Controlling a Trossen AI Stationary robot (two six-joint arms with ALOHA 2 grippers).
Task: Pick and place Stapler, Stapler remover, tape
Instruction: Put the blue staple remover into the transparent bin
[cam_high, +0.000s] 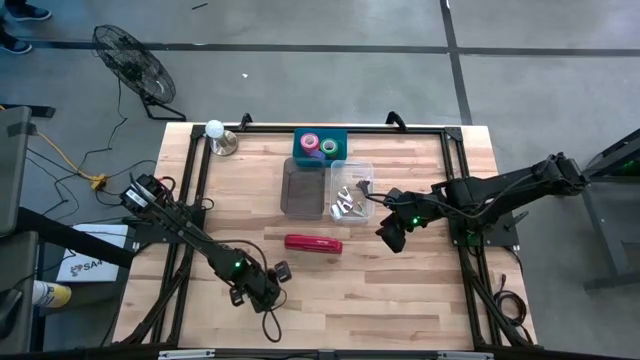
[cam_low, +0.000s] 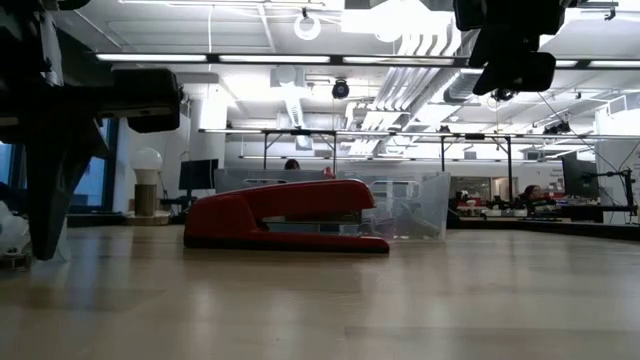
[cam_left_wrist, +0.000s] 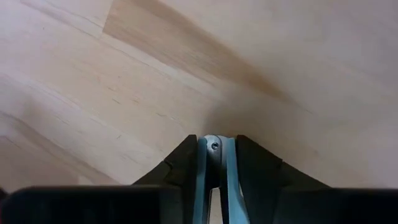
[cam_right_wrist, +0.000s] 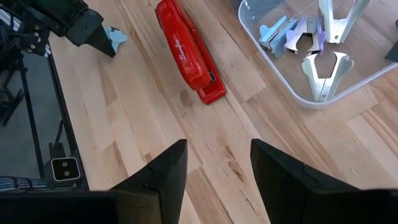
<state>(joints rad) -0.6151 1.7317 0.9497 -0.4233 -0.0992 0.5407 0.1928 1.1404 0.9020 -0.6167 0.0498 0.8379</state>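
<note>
From above, the red stapler (cam_high: 313, 243) lies on the worktop (cam_high: 400, 300) just near of the clear tray (cam_high: 366, 190) of staple removers (cam_high: 347, 203), between the left pincer (cam_high: 283, 270) and right pincer (cam_high: 388, 236); tape rolls (cam_high: 319, 146) sit in the far teal bin (cam_high: 340, 134). The left wrist view shows its pincer closing on a light blue staple remover, close over bare wood. The right wrist view shows its pincer released above the worktop, near the stapler (cam_right_wrist: 188, 50).

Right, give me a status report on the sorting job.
Partly done, by the look of it: staple removers lie in the clear bin, and tape rolls sit in the teal bin. In hand: a light blue staple remover, on the left. The right end effector hangs open above the table beside the clear bin; the left end effector is nearly shut and low near the front. Left: the red stapler lies on the table, and the dark tray looks empty.
</note>
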